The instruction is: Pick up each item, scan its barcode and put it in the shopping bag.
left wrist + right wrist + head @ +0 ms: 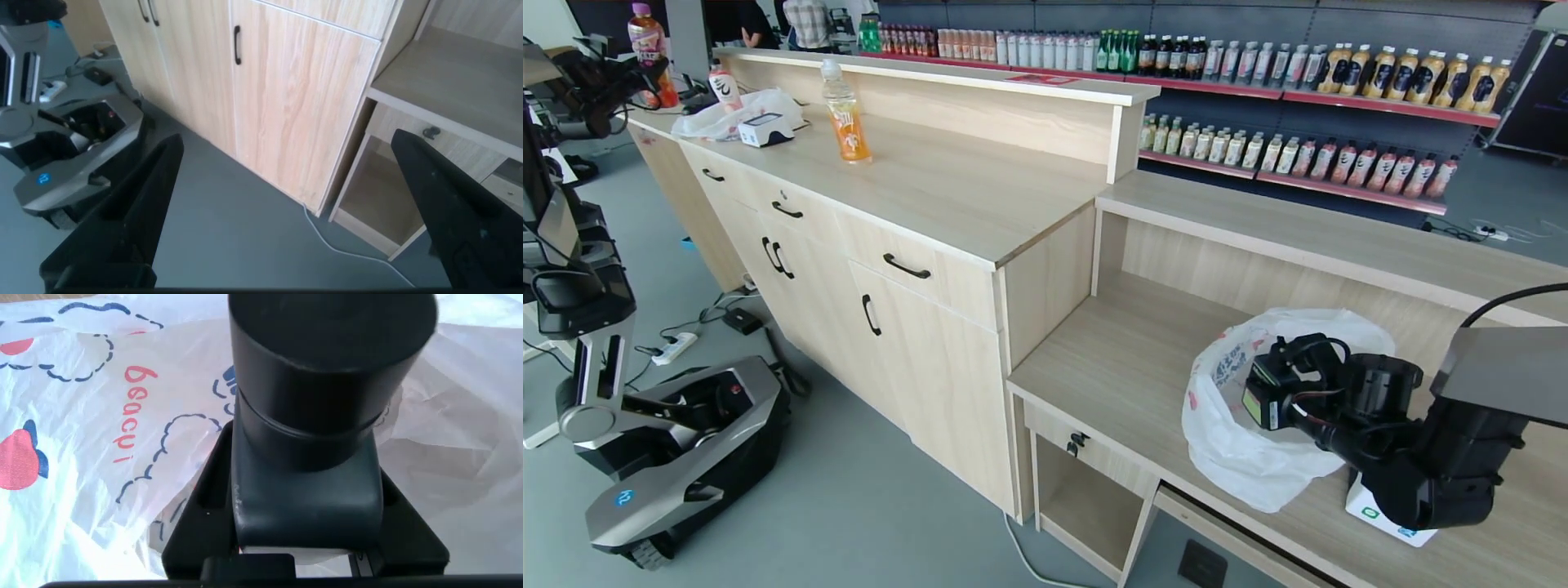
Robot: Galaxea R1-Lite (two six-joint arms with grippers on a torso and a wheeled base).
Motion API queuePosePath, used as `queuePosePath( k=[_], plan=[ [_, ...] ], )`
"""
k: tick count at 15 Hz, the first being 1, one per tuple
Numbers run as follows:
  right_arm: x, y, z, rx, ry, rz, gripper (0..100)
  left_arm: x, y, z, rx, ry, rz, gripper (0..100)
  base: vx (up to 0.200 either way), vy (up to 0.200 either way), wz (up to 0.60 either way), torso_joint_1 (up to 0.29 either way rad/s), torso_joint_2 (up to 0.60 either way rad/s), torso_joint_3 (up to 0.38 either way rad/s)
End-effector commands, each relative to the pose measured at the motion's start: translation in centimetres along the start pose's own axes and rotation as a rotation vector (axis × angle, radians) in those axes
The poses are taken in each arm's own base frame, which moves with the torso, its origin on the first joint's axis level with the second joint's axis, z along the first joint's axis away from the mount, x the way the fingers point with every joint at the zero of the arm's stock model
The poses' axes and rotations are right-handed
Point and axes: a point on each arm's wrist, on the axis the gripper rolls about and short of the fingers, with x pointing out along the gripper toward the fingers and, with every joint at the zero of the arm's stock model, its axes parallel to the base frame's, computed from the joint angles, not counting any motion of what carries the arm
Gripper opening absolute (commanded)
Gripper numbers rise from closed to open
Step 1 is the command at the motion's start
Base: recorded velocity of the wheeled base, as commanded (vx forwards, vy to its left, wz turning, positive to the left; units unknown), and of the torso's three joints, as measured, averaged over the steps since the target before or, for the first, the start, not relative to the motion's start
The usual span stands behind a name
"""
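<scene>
A white shopping bag [1241,441] with red and blue print lies open on the low counter [1127,359]; the print also shows in the right wrist view [98,416]. My right gripper [1278,392] hangs over the bag's mouth, shut on a dark container [310,457] with a round black cap and a green label [1260,406]. A white scanner box [1388,510] sits on the counter under my right arm. My left gripper [286,220] is open and holds nothing, its fingers [122,220] wide apart above the grey floor in front of the cabinet doors [286,90].
On the tall counter [947,188] stand an orange drink bottle [845,114], a second white bag [727,114] and a second white scanner box [764,129]. Shelves of bottles [1258,73] line the back. A grey wheeled machine [670,441] and cables [686,335] lie on the floor.
</scene>
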Motion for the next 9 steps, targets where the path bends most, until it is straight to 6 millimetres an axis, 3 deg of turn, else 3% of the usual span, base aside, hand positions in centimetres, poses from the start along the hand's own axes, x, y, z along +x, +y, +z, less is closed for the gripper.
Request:
queuePosePath(
  k=[1, 9],
  plan=[
    [0.5, 0.6, -1.2, -0.004, 0.022, 0.017, 0, 0.0, 0.0, 0.0, 0.0, 0.0, 0.001, 100, 0.0, 0.0, 0.0, 0.0, 0.0, 0.0],
    [2.2, 1.0, -3.5, -0.018, -0.043, 0.061, 0, 0.0, 0.0, 0.0, 0.0, -0.001, 0.001, 100, 0.0, 0.0, 0.0, 0.0, 0.0, 0.0]
  ],
)
